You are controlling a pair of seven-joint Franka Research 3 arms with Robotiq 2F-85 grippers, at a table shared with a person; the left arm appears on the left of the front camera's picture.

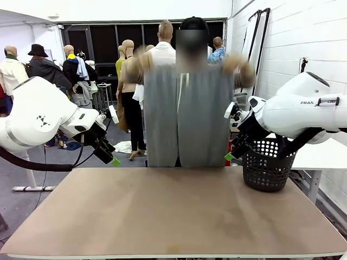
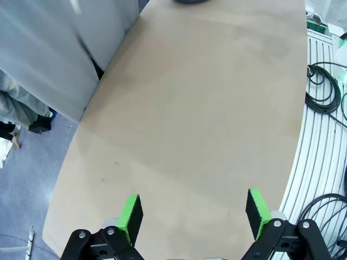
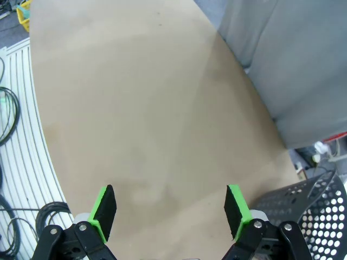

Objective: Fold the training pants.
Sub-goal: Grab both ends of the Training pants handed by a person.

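One pair of pants — held up by a person past the table, legs hanging vertical. Left gripper, right gripper — both wide, empty, the right one nearer.

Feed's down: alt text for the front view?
A person at the far side of the table holds the grey training pants up by the waist, legs hanging down. The left gripper and right gripper hover open either side; a black basket stands at right.

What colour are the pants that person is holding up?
The pants are light grey. The front view shows them best.
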